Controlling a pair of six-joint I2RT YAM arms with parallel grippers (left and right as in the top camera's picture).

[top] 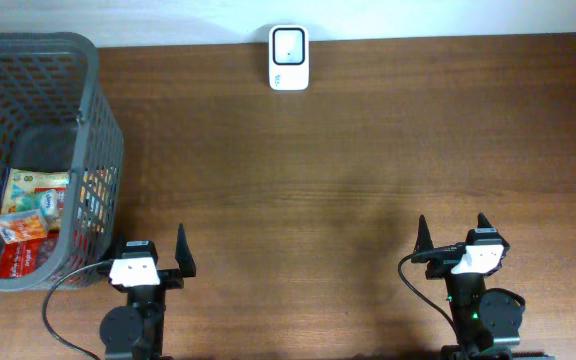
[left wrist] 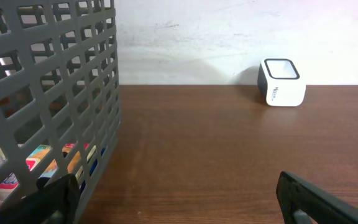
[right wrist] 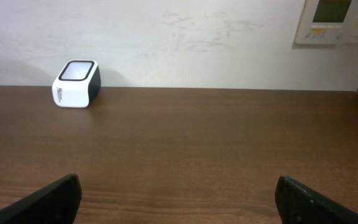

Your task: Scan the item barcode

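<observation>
Brown tabletop, white scanner by the far wall, grey basket of snack packets on my left; my left gripper and right gripper both gape wide, empty.

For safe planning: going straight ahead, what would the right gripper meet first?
Probably nothing: the right gripper faces bare table up to the wall; the scanner sits well left.
</observation>
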